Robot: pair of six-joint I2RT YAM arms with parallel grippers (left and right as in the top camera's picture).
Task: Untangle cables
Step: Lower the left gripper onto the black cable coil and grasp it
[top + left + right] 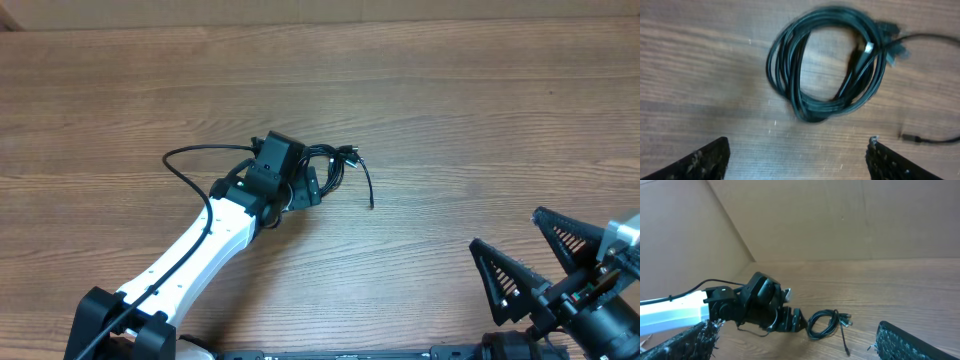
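The cables (338, 165) lie as a small coil on the wood table (450, 90), just right of frame ctr in the overhead view. There the plug ends bunch at the coil's upper right. One loose tail curves off its right side and ends pointing toward the bottom of frame.

In the L wrist view the cables (785, 70) fill the upper middle: an oval loop of several turns. Its long axis tilts from lower left to upper right, w/ plugs at the upper right. One strand leaves there and runs out the right edge. A second loose end w/ a small plug lies at lower right, tip pointing left, apart from the loop.

L claw (318, 180) sits at the coil's left edge in overhead, mostly hidden under its own wrist housing (275, 160); can't tell contact from there. In the L wrist view the L claw (799, 160) has fingers in the bottom corners, spread wide, nothing between them. The coil lies above the gap, clear of both tips.

R claw (532, 258) is at lower right of overhead, fingers spread wide, empty, well apart from the cables. In the R wrist view the cables (831, 321) sit lower middle, above the gap of the R claw (800, 342).
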